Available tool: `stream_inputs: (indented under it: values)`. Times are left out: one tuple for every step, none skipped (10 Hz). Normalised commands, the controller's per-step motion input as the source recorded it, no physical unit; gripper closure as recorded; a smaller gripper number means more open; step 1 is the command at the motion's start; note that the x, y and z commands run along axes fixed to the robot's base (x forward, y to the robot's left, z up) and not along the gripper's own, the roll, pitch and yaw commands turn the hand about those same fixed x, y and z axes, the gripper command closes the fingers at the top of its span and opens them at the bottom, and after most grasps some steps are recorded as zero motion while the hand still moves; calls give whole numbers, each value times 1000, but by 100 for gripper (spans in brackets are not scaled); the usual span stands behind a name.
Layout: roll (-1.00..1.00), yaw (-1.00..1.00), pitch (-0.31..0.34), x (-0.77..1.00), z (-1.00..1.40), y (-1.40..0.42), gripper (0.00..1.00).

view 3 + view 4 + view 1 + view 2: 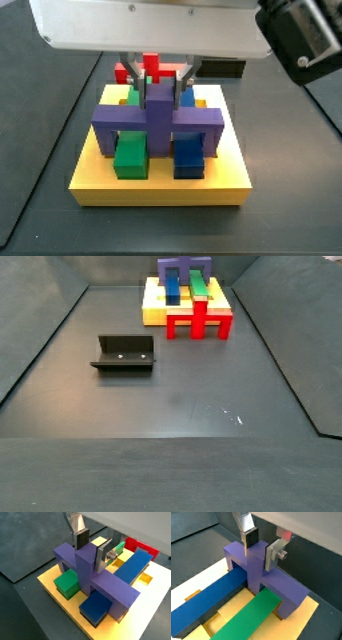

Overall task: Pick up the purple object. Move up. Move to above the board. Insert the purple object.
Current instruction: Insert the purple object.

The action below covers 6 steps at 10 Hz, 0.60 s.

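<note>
The purple object (110,587) (283,588) sits low across the yellow board (47,576) (160,182), its legs down in the slots and its ridge upright. My gripper (91,558) (260,558) straddles that ridge, one finger on each side. In the wrist views the gripper (160,88) shows no gap between either finger and the ridge, so it is closed on the ridge. The far side view shows the purple object (185,270) on the board (154,312) at the back of the floor.
A long blue bar (137,564) (211,599) and a green bar (248,619) fill other slots. The red cross block (201,322) stands against the board. The fixture (124,353) stands on the floor. A black block (221,68) lies behind.
</note>
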Motion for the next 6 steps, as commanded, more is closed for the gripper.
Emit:
stream_inputs:
  values:
    - [37,14,20,306,-163,0,100]
    - [63,0,49,286,-49,0,100]
    - [97,0,24,77,-89,0,100]
    - [94,0,4,43,-134,0,100]
    - [-116,0,-79,-160,-426,46,100]
    - [-121,57,-93,-191,-231,11,100]
